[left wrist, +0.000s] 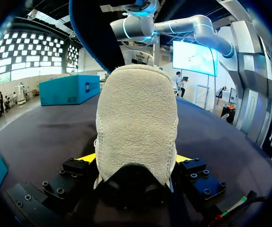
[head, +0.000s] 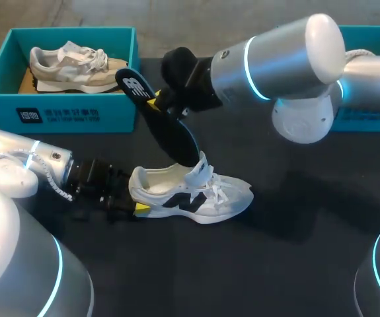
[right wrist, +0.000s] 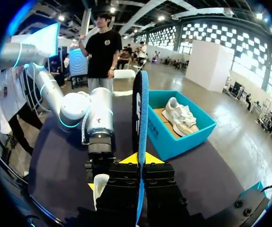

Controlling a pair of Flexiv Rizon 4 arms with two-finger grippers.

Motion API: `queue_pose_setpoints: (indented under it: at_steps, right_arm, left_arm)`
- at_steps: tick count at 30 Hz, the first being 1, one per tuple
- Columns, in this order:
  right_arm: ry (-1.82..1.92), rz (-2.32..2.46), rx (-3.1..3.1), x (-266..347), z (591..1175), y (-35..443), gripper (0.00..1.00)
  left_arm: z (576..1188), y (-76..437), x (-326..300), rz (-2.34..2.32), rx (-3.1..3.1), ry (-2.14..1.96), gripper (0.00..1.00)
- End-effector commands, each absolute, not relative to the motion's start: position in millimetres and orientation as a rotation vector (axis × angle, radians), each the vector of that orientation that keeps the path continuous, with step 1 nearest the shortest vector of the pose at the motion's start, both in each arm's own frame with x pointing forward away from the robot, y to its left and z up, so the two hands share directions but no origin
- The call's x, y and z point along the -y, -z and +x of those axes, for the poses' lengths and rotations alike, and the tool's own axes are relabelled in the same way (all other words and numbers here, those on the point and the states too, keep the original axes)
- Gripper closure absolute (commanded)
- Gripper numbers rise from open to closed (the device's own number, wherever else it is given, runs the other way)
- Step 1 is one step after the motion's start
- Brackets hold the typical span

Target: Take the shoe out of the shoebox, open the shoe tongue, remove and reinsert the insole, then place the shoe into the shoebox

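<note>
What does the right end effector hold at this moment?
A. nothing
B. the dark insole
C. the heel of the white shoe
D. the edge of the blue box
B: the right end effector is shut on the dark insole, whose lower end meets the opening of the white shoe; the left end effector grips that shoe's heel.

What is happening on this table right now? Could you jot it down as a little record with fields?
Shoe: white sneaker, upright on the dark table
Left gripper: shut on the white sneaker's heel
Right gripper: shut on the dark insole
Insole position: tilted, lower end at the sneaker's opening
Shoebox: teal, open, at the table's far left, holding a beige sneaker
Stage: insole is not seated in the shoe; cannot tell whether it is coming out or going back in
</note>
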State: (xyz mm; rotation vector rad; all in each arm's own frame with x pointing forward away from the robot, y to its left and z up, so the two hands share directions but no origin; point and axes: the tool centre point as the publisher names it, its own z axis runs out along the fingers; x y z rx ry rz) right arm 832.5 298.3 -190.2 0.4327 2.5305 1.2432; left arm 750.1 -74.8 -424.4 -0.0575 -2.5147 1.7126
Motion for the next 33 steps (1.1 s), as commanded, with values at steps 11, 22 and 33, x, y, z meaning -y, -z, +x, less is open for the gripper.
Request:
queue_pose_setpoints:
  at_steps: [11,22,33]
  right_arm:
    - [-1.489,0.469,-2.514,-294,834,169,1.0]
    - [-1.795,0.527,-2.525,-276,831,128,1.0]
    - [-1.794,0.53,-2.668,-236,824,85,1.0]
  left_arm:
    - [750,428,76,-0.056,2.516,-1.713,1.0]
    - [750,428,76,-0.056,2.516,-1.713,1.0]
    - [750,428,76,-0.056,2.516,-1.713,1.0]
